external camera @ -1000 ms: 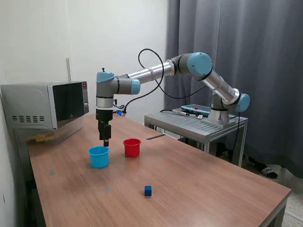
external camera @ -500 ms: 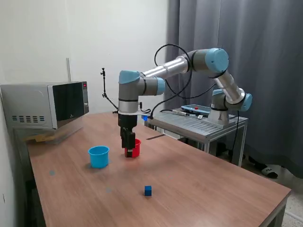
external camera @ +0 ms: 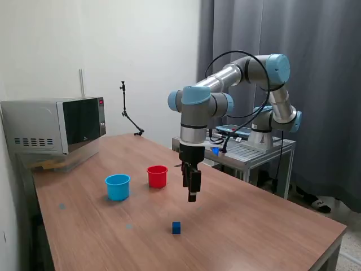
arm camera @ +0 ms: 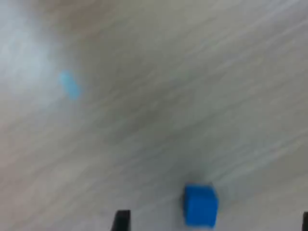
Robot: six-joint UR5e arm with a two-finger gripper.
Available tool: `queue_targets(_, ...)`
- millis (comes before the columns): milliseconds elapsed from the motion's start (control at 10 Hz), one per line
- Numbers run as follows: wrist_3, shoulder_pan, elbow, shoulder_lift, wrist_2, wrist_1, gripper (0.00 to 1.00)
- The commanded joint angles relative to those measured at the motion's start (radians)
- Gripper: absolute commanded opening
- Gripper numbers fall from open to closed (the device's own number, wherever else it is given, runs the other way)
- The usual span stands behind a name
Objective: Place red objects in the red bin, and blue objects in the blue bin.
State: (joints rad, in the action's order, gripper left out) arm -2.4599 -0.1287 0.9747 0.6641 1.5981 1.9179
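One dark blue cube (external camera: 176, 227) lies on the wooden table toward its front; the wrist view shows this cube (arm camera: 199, 204) close up. My gripper (external camera: 192, 196) points down, hanging above the table a little behind the cube and to its right in the exterior view. It is open: a dark fingertip (arm camera: 121, 220) and the other at the picture's edge stand wide apart with nothing held. The light-blue cup (external camera: 117, 186) and the red cup (external camera: 157, 176) stand upright side by side, further back on the exterior view's left. No red objects show in the wrist view.
A microwave (external camera: 53, 131) sits at the table's back on the exterior view's left. A metal cart (external camera: 234, 148) carrying the arm's base stands behind the table on the right, before a grey curtain. A thin black stand (external camera: 128, 110) rises behind the table. A small blue mark (arm camera: 70, 85) is on the wood.
The arm has swung toward the exterior view's right, from above the light-blue cup, past the red cup, to above the table near the blue cube. Cups and cube have not moved.
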Motion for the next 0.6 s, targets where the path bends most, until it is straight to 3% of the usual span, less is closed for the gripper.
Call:
queue_targets(0,0.076,-0.040,0.036,-0.003,-0.004,0.007,1.00)
queue_targets(500,0.056,-0.048,0.021,-0.070,-0.006,0.059,1.00)
